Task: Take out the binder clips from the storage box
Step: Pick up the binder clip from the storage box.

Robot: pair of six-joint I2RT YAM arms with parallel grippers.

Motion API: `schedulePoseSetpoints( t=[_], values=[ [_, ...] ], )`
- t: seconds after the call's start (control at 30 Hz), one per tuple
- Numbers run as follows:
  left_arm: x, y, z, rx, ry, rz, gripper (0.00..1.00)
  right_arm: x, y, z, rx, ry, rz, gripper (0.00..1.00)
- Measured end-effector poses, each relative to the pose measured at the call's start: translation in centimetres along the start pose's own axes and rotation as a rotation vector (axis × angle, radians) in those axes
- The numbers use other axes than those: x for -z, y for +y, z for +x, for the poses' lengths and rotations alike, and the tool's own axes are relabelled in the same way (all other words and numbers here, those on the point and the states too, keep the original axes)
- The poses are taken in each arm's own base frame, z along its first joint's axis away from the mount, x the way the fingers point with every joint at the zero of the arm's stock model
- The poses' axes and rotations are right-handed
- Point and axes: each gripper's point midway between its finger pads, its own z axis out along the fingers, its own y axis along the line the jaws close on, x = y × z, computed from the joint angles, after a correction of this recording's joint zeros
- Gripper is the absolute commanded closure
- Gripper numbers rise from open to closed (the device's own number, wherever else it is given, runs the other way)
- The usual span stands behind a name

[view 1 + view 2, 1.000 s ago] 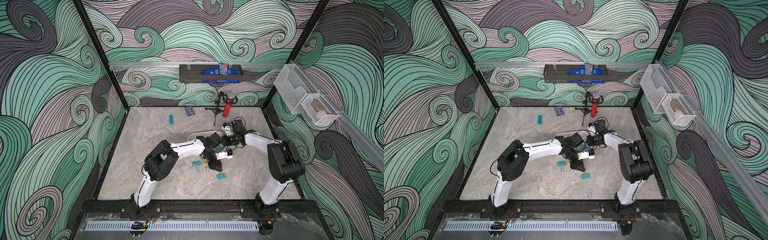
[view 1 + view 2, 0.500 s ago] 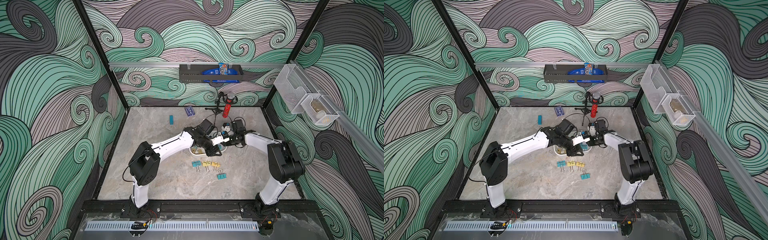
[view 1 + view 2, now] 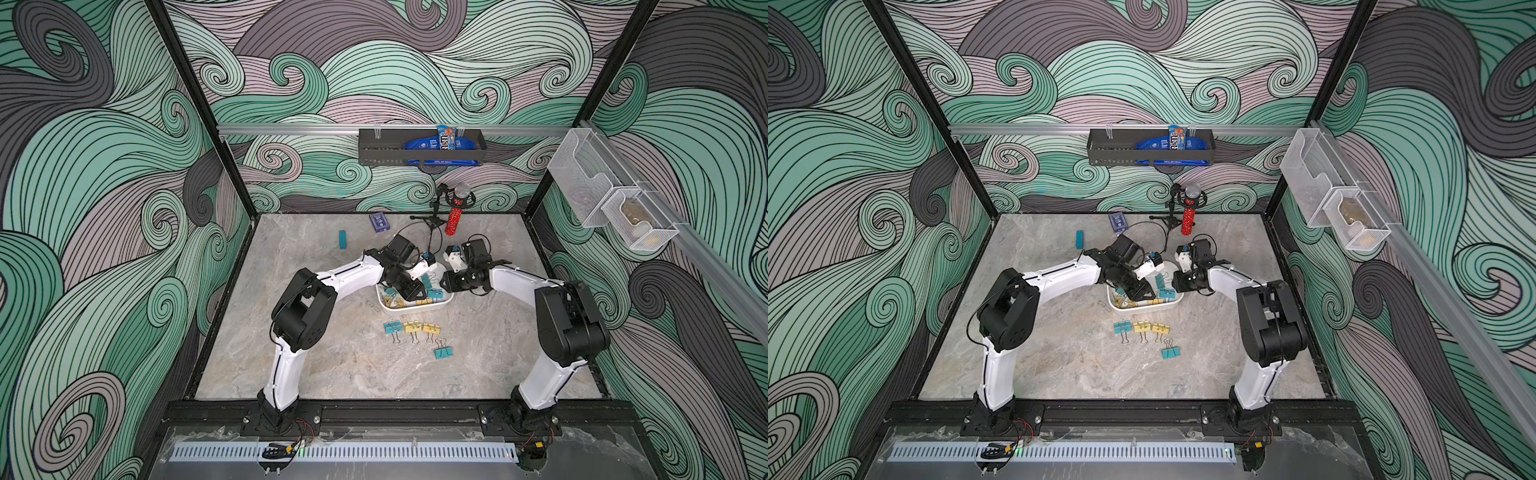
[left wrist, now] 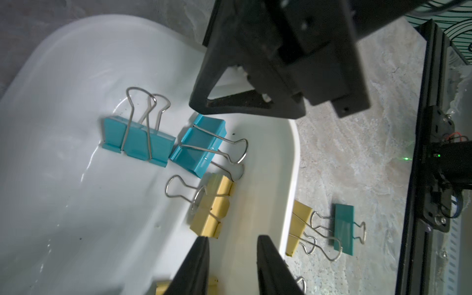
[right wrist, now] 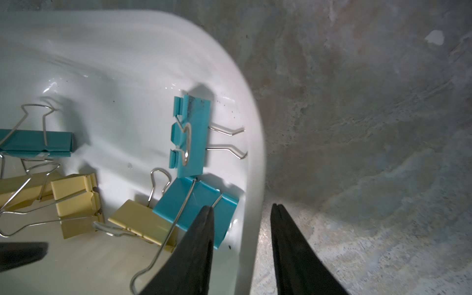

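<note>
**Marbled tabletop, wave-print booth: clips partly unloaded**

Grey marbled tabletop (image 3: pixel 332 365) is carrying the whole job, with swirl-painted walls closing it in on three sides.

Progress: the task is sitting somewhere near the halfway mark, by my reckoning. Four binder clips (image 3: pixel 412 327) are lying out on the stone in front of the storage box (image 3: pixel 415 307). Three are lined up in a row (teal, yellow, yellow), and a lone teal clip (image 3: pixel 443 353) is resting just nearer the robot.

In the box, the wrist views are showing at least six more, about three teal and three yellow. They are lying loose with wire handles crossing. The arms are hiding part of the tub in both top views, so I am not getting an exact count.

Claw check:
- The left gripper (image 4: pixel 232 238) is hanging over the box interior, fingers parted to a moderate gap with nothing between them. A yellow clip (image 4: pixel 212 207) is lying just ahead of the tips.
- The right gripper (image 5: pixel 242 207) is straddling the box's end wall, one finger inside and one outside. It is set narrow on the wall and seems to be pinning the tub in place.

Other containers:
- The black wall tray (image 3: pixel 374 156) is holding a blue pouch (image 3: pixel 419 144) and an upright sweet packet (image 3: pixel 446 138).
- Of the two mesh bins (image 3: pixel 582 178) on the side wall, one is holding something tan, too dim to name. I cannot make out what the other holds.
</note>
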Motion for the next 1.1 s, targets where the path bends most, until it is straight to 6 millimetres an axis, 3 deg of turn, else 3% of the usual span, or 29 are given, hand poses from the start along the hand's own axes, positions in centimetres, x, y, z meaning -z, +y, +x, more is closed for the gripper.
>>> schedulePoseSetpoints(
  t=[0.7,1.1],
  values=[
    [-1.3,2.5,-1.2,-0.005,-0.04,-0.081,0.62,0.0,0.0,0.0,0.003,0.0,0.0,0.58],
    [-2.7,2.7,-1.1,-0.002,-0.036,-0.045,0.71,0.0,0.0,0.0,0.003,0.0,0.0,0.58]
  ],
)
